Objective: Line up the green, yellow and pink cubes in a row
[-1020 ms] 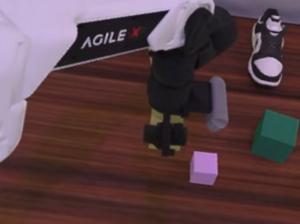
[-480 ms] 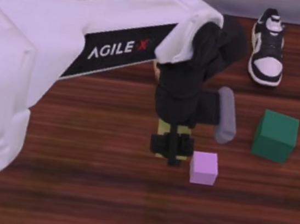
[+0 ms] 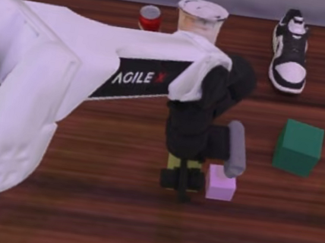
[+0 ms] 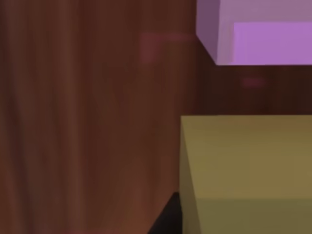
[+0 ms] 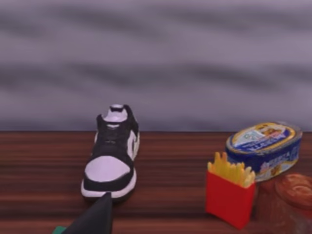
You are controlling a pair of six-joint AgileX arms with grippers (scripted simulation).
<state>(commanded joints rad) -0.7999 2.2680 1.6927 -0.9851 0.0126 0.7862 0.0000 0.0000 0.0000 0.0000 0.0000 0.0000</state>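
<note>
My left gripper (image 3: 183,181) is shut on the mustard-yellow cube (image 3: 175,161), which is mostly hidden under the wrist in the top view. In the left wrist view the yellow cube (image 4: 248,170) fills the near corner, with a narrow gap to the lilac-pink cube (image 4: 263,39). The pink cube (image 3: 220,185) sits just right of the gripper. Farther right, apart from both, stands the dark green cube (image 3: 297,147). My right arm is out of the top view. Part of my right gripper (image 5: 95,217) shows in its wrist view, beside a sliver of the green cube (image 5: 58,230).
A black-and-white shoe (image 3: 290,51) lies at the back right. A red can (image 3: 150,18) and a white cup (image 3: 201,16) stand at the back edge. The right wrist view shows a fries box (image 5: 230,195) and a blue tin (image 5: 263,146).
My left arm has carried the yellow cube toward the front and slightly right, ending right beside the pink cube. The arm's shift uncovered the can and cup.
</note>
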